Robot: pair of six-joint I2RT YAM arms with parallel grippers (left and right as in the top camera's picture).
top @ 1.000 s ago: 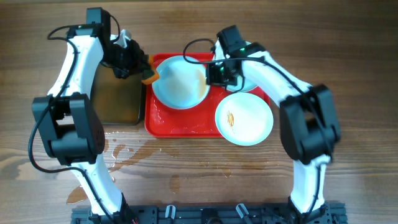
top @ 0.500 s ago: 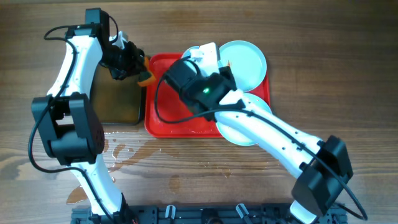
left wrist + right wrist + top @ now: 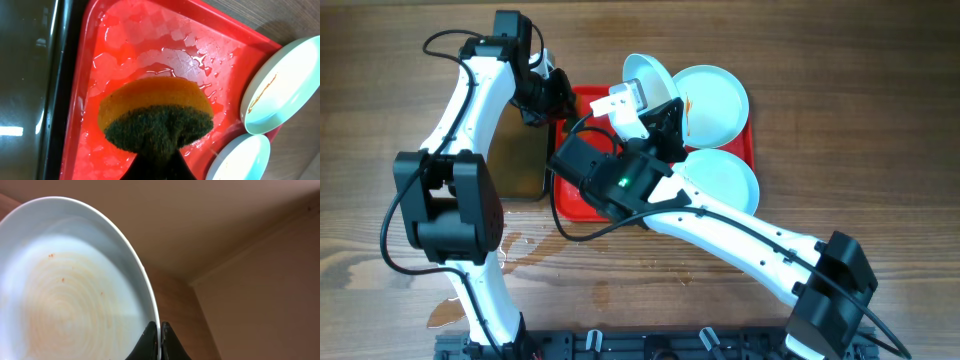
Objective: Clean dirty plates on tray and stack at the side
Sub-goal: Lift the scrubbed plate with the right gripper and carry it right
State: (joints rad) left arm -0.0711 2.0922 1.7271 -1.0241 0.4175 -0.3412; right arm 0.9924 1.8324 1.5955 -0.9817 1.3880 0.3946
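- Swung up since a moment ago, one plate (image 3: 648, 75) now tilts steeply above the tray's (image 3: 585, 100) far edge, with the right pincer (image 3: 159, 339) pinching its rim.
- Meanwhile the left pincer (image 3: 548, 95), clamped on a sponge (image 3: 155, 117), has stayed over the tray's left corner.
- Faint brown rings remain on the raised plate, so wiping looks imminent.
- On the tray's right side sit a smeared plate (image 3: 712, 98) and a third plate (image 3: 725, 185).

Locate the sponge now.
The sponge is centre of the left wrist view, gripped by the left end effector over the red tray, near the black pan.
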